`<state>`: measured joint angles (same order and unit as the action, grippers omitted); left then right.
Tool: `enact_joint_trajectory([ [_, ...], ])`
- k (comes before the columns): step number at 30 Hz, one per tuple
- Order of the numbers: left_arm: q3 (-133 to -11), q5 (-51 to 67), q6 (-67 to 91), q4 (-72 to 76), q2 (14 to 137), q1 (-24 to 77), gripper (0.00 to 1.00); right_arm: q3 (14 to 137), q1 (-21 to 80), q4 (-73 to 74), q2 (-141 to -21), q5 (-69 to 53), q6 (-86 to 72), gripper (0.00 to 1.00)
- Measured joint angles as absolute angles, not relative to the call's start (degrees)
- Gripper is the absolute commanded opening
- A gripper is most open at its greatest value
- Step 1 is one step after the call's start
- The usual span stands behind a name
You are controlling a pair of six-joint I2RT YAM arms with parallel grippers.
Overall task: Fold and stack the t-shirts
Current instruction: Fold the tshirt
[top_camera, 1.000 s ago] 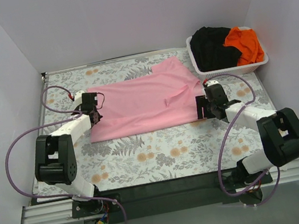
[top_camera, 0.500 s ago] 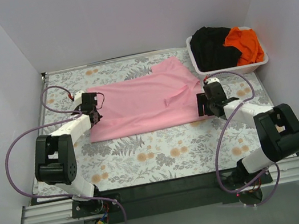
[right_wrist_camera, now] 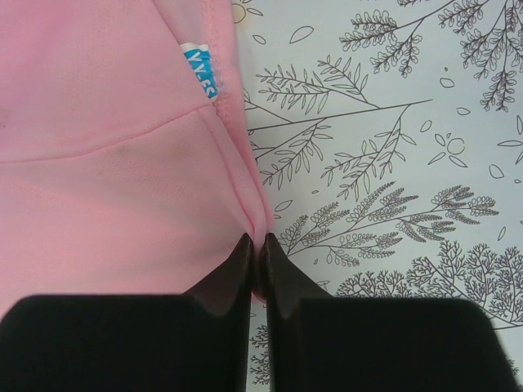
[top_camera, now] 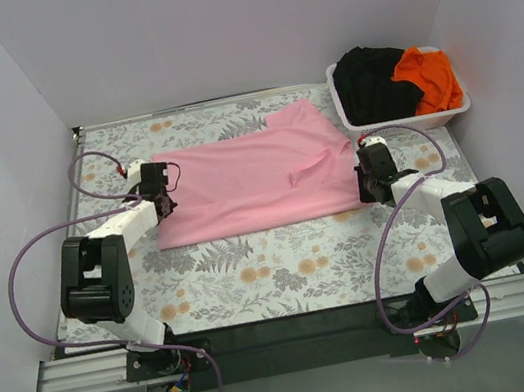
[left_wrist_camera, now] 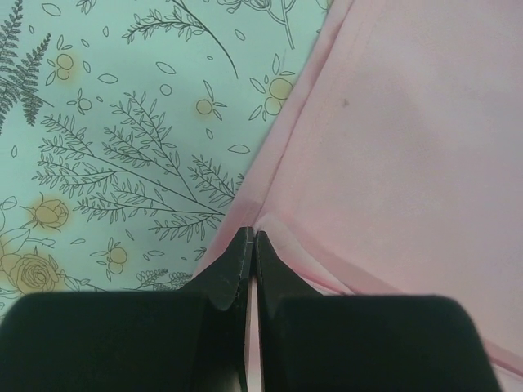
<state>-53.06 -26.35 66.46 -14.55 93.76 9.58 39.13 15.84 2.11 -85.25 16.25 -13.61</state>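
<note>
The light pink t-shirt [top_camera: 259, 178] lay flat in the middle of the table [top_camera: 255, 273]. Its long axis ran left to right, and its blue label [right_wrist_camera: 203, 72] suggested the neck end pointed right. The left gripper [top_camera: 166, 207] was clamped on the shirt's left edge and the right gripper [top_camera: 367, 190] on its right edge, so the cloth lay between them. The black t-shirt [top_camera: 372, 83] and the orange t-shirt [top_camera: 429, 75] sat in the basket [top_camera: 406, 120] at the far right corner.

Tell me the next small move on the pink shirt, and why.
Probably open both grippers and let go. The left gripper and right gripper are each shut on an opposite edge of the pink t-shirt, which lies flat; letting go would leave it flat on the table.
</note>
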Motion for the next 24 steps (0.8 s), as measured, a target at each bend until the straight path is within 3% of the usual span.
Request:
enact_joint_trajectory([
  [16, -55.1, -25.5, 65.8, -13.9, 95.8, 6.9, 0.00, 39.7, 15.8, 3.5, -85.3, 16.2, -13.5, 0.01],
  [17, -55.5, -25.5, 65.8, -13.8, 96.2, 6.8, 0.06, 39.7, 15.8, 3.6, -85.3, 16.1, -13.5, 0.01],
  [20, -55.9, -25.6, 65.1, -14.0, 96.6, 6.4, 0.39, 39.7, 15.8, 3.6, -85.3, 16.0, -13.5, 0.01],
  [21, -56.0, -25.8, 65.0, -14.0, 96.7, 6.3, 0.57, 39.7, 15.7, 3.7, -85.3, 16.1, -13.4, 0.03],
  [22, -56.0, -26.1, 64.9, -14.1, 96.7, 6.1, 0.64, 39.8, 15.7, 3.9, -85.3, 16.1, -13.4, 0.09],
  [24, -56.0, -26.9, 65.4, -14.2, 96.7, 5.9, 0.77, 40.0, 15.6, 4.4, -85.3, 16.1, -13.7, 0.36],
])
